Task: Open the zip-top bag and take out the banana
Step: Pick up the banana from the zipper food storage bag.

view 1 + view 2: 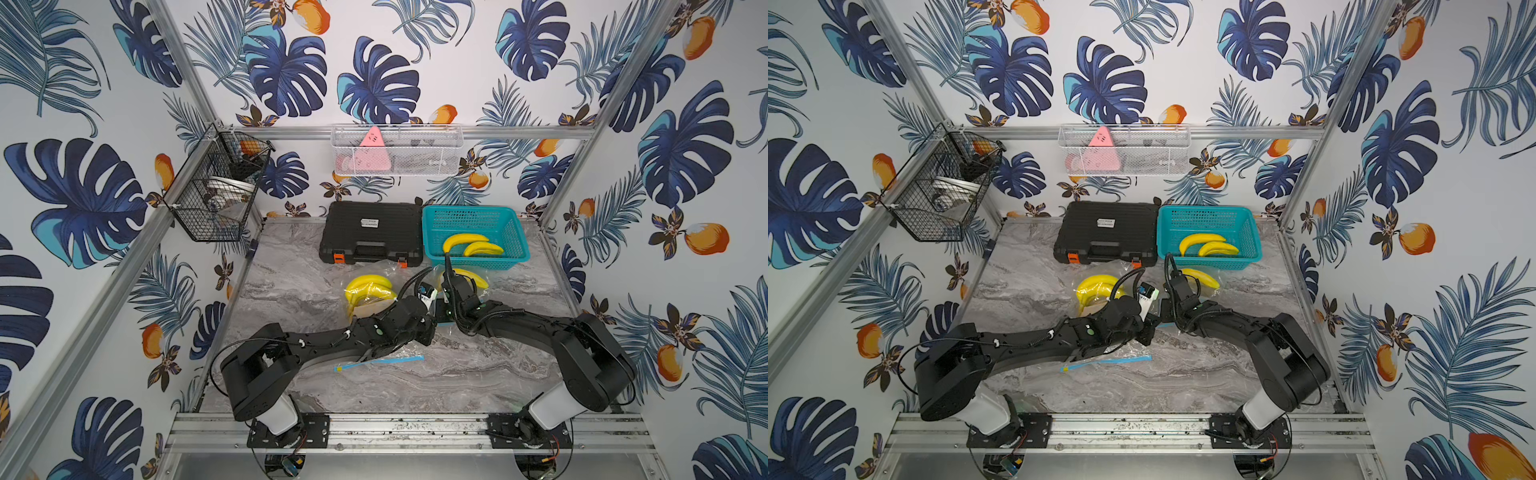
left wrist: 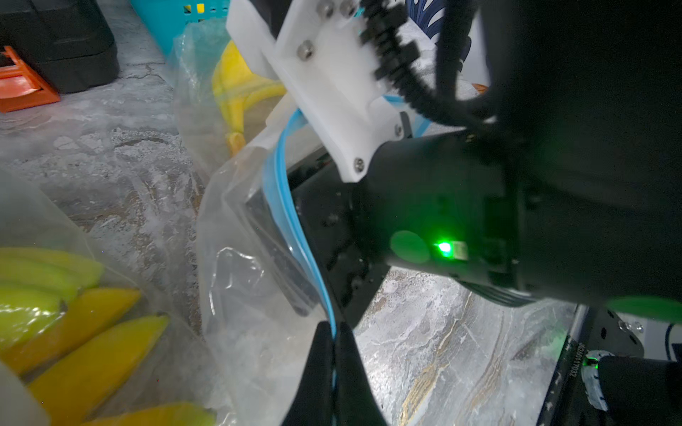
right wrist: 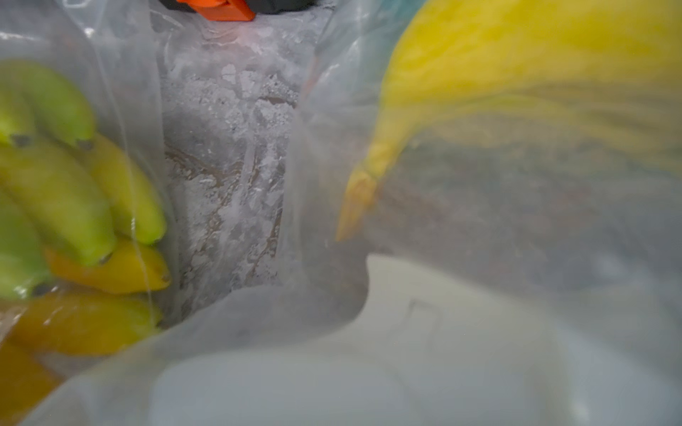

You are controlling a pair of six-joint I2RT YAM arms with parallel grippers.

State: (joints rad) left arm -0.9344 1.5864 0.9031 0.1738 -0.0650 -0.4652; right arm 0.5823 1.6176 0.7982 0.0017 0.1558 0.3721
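The clear zip-top bag (image 2: 251, 295) lies mid-table with its blue zip strip (image 2: 284, 191) spread apart. My left gripper (image 2: 334, 332) is shut on that strip at the bag's edge. The right gripper (image 1: 452, 286) reaches into the bag's mouth, and its dark body shows through the plastic in the left wrist view. Only a pale blurred shape shows behind plastic at the bottom in the right wrist view. The yellow banana (image 3: 516, 73) lies inside the bag just ahead of the right gripper. It also appears in both top views (image 1: 473, 277) (image 1: 1204, 277), in front of the basket.
A second clear bag holding a bunch of bananas (image 1: 370, 291) lies left of the grippers. A teal basket (image 1: 473, 214) with two bananas and a black case (image 1: 372, 232) stand at the back. Another bag's blue zip strip (image 1: 378, 361) lies under the left arm.
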